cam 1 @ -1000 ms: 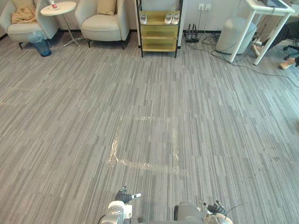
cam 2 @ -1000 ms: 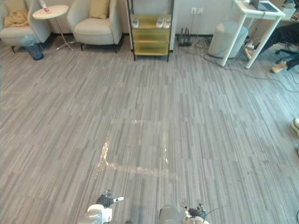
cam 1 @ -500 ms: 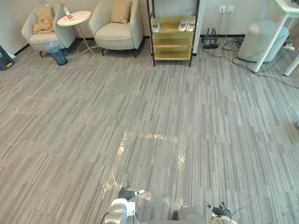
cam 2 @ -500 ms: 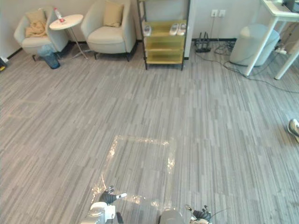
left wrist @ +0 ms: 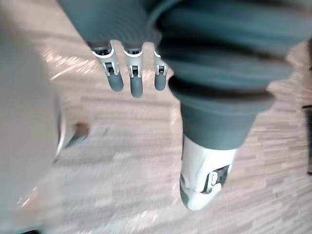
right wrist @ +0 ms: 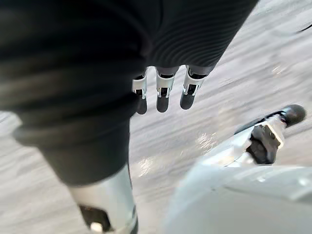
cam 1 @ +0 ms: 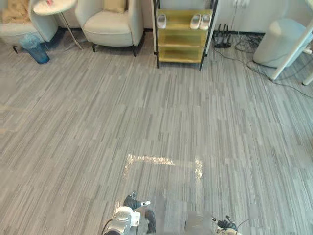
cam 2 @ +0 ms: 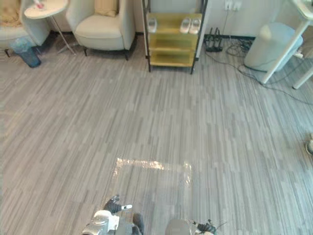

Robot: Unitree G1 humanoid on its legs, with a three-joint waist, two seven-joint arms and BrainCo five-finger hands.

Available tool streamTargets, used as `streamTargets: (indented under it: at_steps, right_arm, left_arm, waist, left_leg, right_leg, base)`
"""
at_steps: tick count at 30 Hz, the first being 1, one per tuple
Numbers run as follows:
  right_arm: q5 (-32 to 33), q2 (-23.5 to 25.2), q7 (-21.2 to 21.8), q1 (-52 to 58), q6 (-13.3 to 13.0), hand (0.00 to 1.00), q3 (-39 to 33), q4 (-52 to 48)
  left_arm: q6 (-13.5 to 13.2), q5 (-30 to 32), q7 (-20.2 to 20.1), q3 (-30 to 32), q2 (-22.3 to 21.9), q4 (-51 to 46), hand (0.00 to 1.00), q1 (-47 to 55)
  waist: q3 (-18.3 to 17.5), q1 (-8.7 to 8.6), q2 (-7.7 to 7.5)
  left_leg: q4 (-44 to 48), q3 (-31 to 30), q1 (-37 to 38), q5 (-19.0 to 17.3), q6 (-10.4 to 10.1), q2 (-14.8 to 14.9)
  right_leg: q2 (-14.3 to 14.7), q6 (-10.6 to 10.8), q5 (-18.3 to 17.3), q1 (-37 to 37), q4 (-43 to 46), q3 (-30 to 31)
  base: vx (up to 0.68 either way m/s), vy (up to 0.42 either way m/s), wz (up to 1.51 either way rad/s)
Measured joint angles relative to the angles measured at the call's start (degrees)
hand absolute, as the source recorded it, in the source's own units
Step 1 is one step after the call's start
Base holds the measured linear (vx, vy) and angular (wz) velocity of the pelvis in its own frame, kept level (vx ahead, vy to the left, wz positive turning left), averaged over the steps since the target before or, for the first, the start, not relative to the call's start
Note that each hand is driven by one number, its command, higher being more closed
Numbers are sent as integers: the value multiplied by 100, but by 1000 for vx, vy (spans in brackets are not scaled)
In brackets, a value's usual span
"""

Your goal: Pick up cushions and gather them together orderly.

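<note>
Released and empty: left robot hand (left wrist: 135, 80) and right robot hand (right wrist: 163, 95).
Both hang with straight fingers over the grey floor (cam 1: 73, 122), well apart from the yellow shelf (cam 1: 182, 35). A tan cushion (cam 1: 115, 5) sits in the cream armchair (cam 1: 110, 27) just to that shelf's left. A shiny tape outline (cam 1: 161, 160) lies between them and the shelf.

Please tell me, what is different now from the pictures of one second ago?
The camera and both hands have shifted, so the whole room slid in view; no furniture in it moved. The left robot hand and right robot hand stay low, open and empty. The cushion remains on its armchair.
</note>
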Motion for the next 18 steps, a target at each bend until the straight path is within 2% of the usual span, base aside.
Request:
streamTargets:
  at_steps: [2, 3, 4, 5, 6, 7, 9, 10, 11, 12, 13, 14, 15, 16, 17, 18]
  right_arm:
    - [2, 1, -1, -15, -6, 0, 4, -116]
    - [3, 0, -7, -73, -5, 0, 8, -145]
    - [4, 26, -6, -70, -5, 0, 41, -131]
    - [3, -2, -5, -89, -4, 0, 37, -86]
    - [4, -102, -9, -101, 2, 0, 23, 33]
    - [7, -112, -8, -118, 1, 0, 3, 55]
    - [16, -85, -11, -70, 4, 0, -124, 59]
    - [22, -2, -20, 62, 12, 0, -170, 37]
    - [27, 43, -22, 199, 16, 0, -144, -72]
    - [30, 60, -23, 238, 16, 0, -132, -138]
    - [48, 99, -26, 287, 14, 0, -131, -293]
    - [59, 131, -25, 291, 13, 0, -161, -373]
    - [60, 137, -25, 290, 13, 0, -161, -401]
    - [59, 139, -20, 243, 15, 0, -160, -407]
    - [57, 138, -21, 233, 14, 0, -162, -404]
    - [51, 112, -25, 202, 15, 0, -183, -351]
  left_arm:
    - [2, 0, 4, 2, 32, -7, 0, -25]
    - [-4, -1, 4, 0, 34, -10, 0, -36]
    - [-1, -1, -2, 1, 53, -1, 0, -15]
    - [5, -2, -4, 28, 58, 27, 0, -23]
    - [24, 3, -23, 64, -97, 21, 0, -6]
    - [26, 3, -24, 131, -153, 21, 0, -6]
    - [34, 3, -39, 241, -253, 41, 0, -8]
    - [34, 3, -54, 311, -315, -15, 0, 8]
    - [24, 1, -65, 391, -354, -190, 0, 49]
    - [24, 1, -61, 407, -357, -260, 0, 56]
    - [25, 1, -56, 409, -365, -352, 0, 98]
    - [27, 0, -54, 406, -364, -369, 0, 90]
    - [29, -2, -51, 405, -364, -388, 0, 77]
    - [32, -5, -49, 404, -364, -439, 0, 45]
    - [31, -7, -47, 400, -363, -444, 0, 43]
    - [29, -63, -38, 379, -362, -450, 0, 51]
  waist:
    - [19, -8, 36]
    - [30, -12, 54]
    - [40, -17, -89]
    - [99, -24, -64]
    - [53, 11, 145]
    - [49, 34, 162]
    - [80, -64, 190]
    - [101, -110, 159]
    - [129, -86, 111]
    - [127, -70, 105]
    - [123, -39, 114]
    - [119, -23, 115]
    - [120, -8, 116]
    - [115, 32, 118]
    - [114, 39, 115]
    - [80, 75, 130]
  left_leg:
    - [-70, 0, 155, 0, 0, 83]
    - [-77, 2, 171, -36, -60, 155]
    - [-77, -6, 234, -137, -245, 87]
    - [-69, -49, 284, -222, -373, 85]
    - [-78, -122, 322, -296, -492, 301]
    - [-13, -117, 318, -284, -517, 340]
    - [619, -103, 141, -323, -686, 485]
    - [1674, -103, -189, -370, -849, 706]
    - [2850, -26, -618, -380, -978, 974]
    - [3174, 40, -726, -398, -981, 1058]
    - [3644, 206, -983, -465, -867, 1251]
    - [3492, 272, -1080, -526, -757, 1297]
    - [3341, 285, -1135, -543, -730, 1300]
    - [2637, 114, -1241, -567, -685, 1183]
    - [2435, 23, -1257, -562, -685, 1129]
    - [1479, -509, -1227, -456, -719, 859]
  right_leg:
    - [81, -95, -31, -365, -640, -270]
    - [199, -106, 174, -589, -1500, -334]
    - [242, -273, 1158, -627, -2670, -234]
    - [242, -420, 1224, -604, -2550, -236]
    - [415, -497, 1138, -593, -2487, -308]
    - [428, -519, 1030, -575, -2510, -338]
    - [416, -555, 875, -292, -2589, -492]
    - [404, -572, 800, 46, -2742, -631]
    - [415, -629, 732, 396, -2881, -727]
    - [414, -638, 703, 468, -2905, -743]
    - [415, -626, 661, 712, -3008, -751]
    - [403, -592, 642, 829, -3087, -706]
    - [404, -575, 629, 863, -3107, -649]
    - [390, -532, 605, 932, -3164, -517]
    - [384, -509, 595, 926, -3164, -476]
    - [392, -411, 547, 821, -3135, -288]
  base:
    - [350, -97, 19]
    - [291, -147, 36]
    - [305, -157, 40]
    - [304, -166, 27]
    - [314, -174, 2]
    - [351, -218, 10]
    - [242, -179, 35]
    - [221, -172, 47]
    - [264, -185, 34]
    - [197, -73, 0]
    - [167, -22, -16]
    - [149, 2, -18]
    - [203, 93, -30]
    - [149, 90, -31]
    - [182, 161, -55]
    - [165, 244, -79]
